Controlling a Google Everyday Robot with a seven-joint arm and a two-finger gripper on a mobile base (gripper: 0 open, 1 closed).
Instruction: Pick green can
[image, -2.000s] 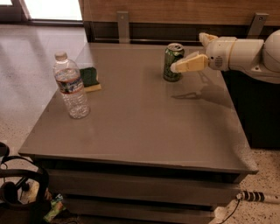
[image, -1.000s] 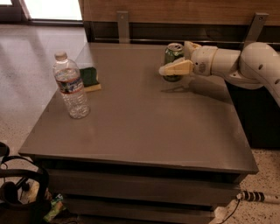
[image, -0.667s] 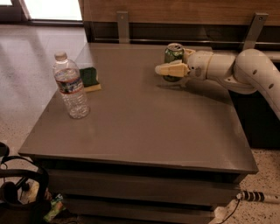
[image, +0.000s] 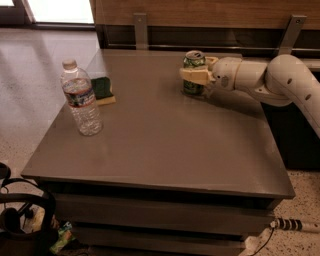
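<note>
The green can (image: 194, 60), with a silver top and pale markings, stands upright on the grey table (image: 160, 145) at its far right. My gripper (image: 196, 75) reaches in from the right on the white arm (image: 280, 75) and sits around the can at mid height, covering part of the can's front. The can's base rests on the table.
A clear plastic water bottle (image: 81, 100) stands at the table's left side. A flat green-and-yellow sponge (image: 103, 90) lies just behind it. A wooden wall with metal brackets (image: 295, 30) runs behind the table. Bags and cables lie on the floor at lower left (image: 20, 220).
My gripper has moved left from beside the can to around it, and the arm has swung lower and closer to the table. The can still stands in about the same place.
</note>
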